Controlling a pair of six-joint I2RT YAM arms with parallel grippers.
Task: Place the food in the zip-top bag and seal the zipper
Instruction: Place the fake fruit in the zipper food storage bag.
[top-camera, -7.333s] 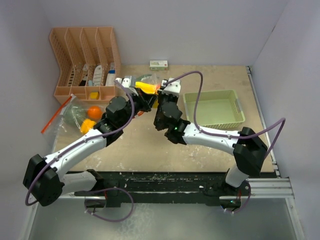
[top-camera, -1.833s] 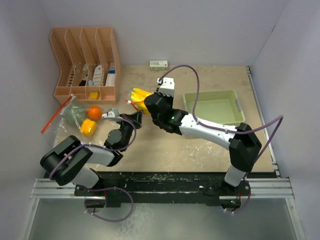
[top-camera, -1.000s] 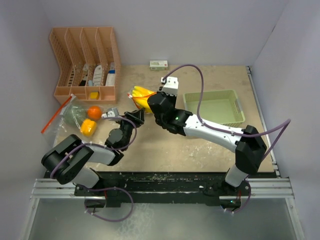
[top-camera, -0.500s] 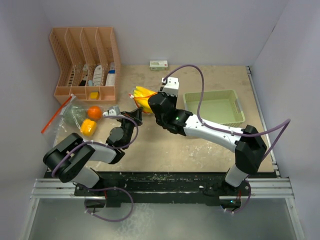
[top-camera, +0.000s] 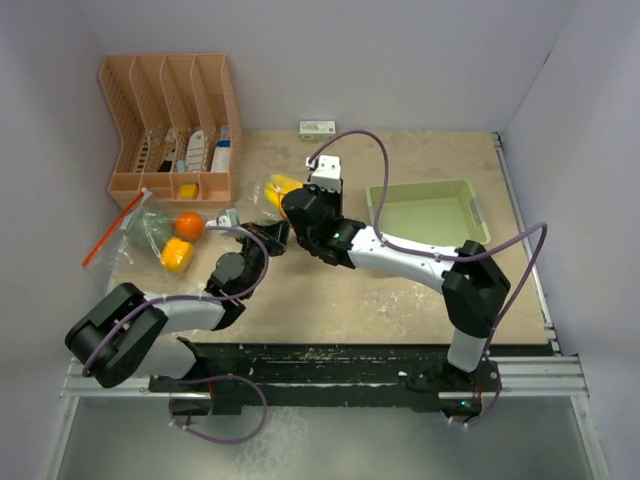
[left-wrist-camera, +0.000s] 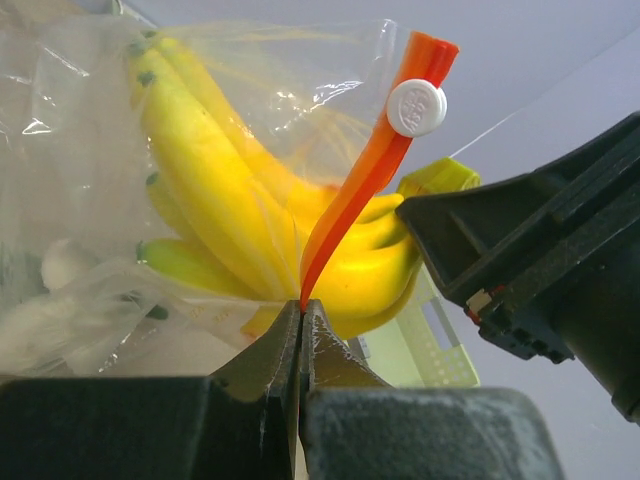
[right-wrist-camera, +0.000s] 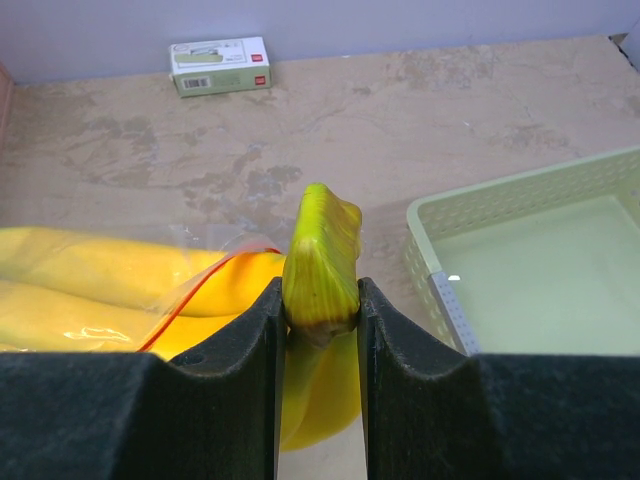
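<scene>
A bunch of yellow bananas (top-camera: 277, 186) lies partly inside the mouth of a clear zip-top bag (left-wrist-camera: 90, 120). My left gripper (left-wrist-camera: 301, 305) is shut on the bag's orange zipper strip (left-wrist-camera: 365, 175), which carries a white slider (left-wrist-camera: 416, 107). It shows in the top view (top-camera: 272, 232) just in front of the bananas. My right gripper (right-wrist-camera: 321, 290) is shut on the bunch's green stem (right-wrist-camera: 322, 255), over the bag's open edge (right-wrist-camera: 195, 292). A small white bulb (left-wrist-camera: 62, 264) shows through the plastic. An orange (top-camera: 189, 224) and a yellow-orange piece (top-camera: 177, 254) lie at the left.
A pale green tray (top-camera: 428, 213) stands right of the bananas. A pink slotted organizer (top-camera: 172, 120) is at the back left. A small green-and-white box (top-camera: 317, 128) lies by the back wall. A second clear bag with green contents (top-camera: 140, 228) lies at the left edge.
My right arm has swung left and carried the bananas a little left, further into the bag mouth. My left arm has moved lower, still holding the zipper strip.
</scene>
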